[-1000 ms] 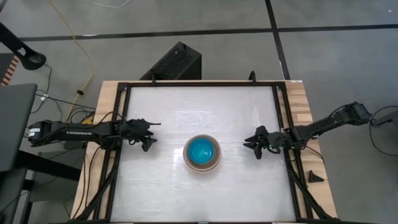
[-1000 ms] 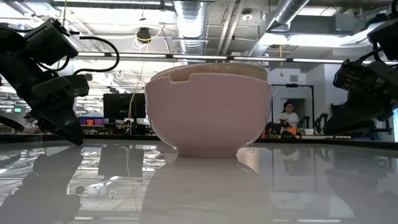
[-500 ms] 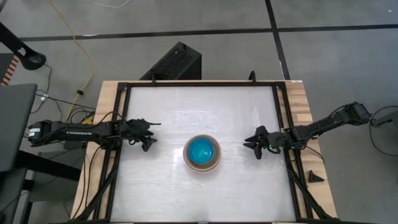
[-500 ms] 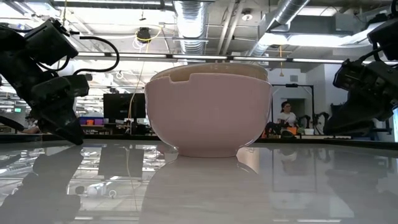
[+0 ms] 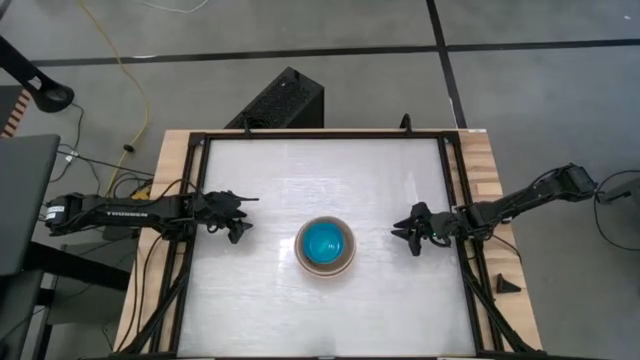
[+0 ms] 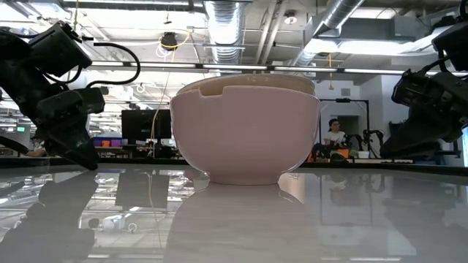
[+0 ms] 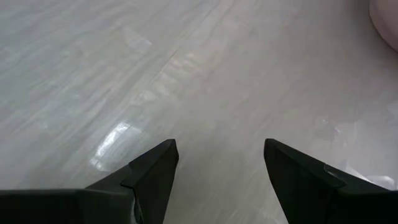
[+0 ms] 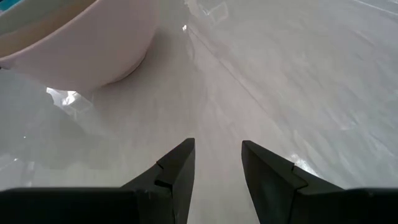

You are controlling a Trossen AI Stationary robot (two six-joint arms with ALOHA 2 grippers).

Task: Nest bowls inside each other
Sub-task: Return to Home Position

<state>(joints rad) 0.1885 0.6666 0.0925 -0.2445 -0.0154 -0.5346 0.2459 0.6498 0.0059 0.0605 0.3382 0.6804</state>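
The bowls (image 5: 325, 246) stand nested in one stack at the middle of the white table, resting on the outer bowl's base. From above, a turquoise bowl (image 5: 325, 243) sits innermost inside a beige rim. The low view shows the pale pink outer bowl (image 6: 246, 133); its wall also shows in the right wrist view (image 8: 81, 43). My left gripper (image 5: 240, 215) hovers open to the stack's left, nothing between its fingers (image 7: 217, 165). My right gripper (image 5: 405, 236) hovers open to the stack's right, also holding nothing (image 8: 217, 163).
A black frame (image 5: 320, 135) borders the white table top, with wooden strips outside it. A dark box (image 5: 282, 100) stands on the floor beyond the far edge. A small black piece (image 5: 506, 283) lies on the right wooden strip. Bare table surrounds the stack.
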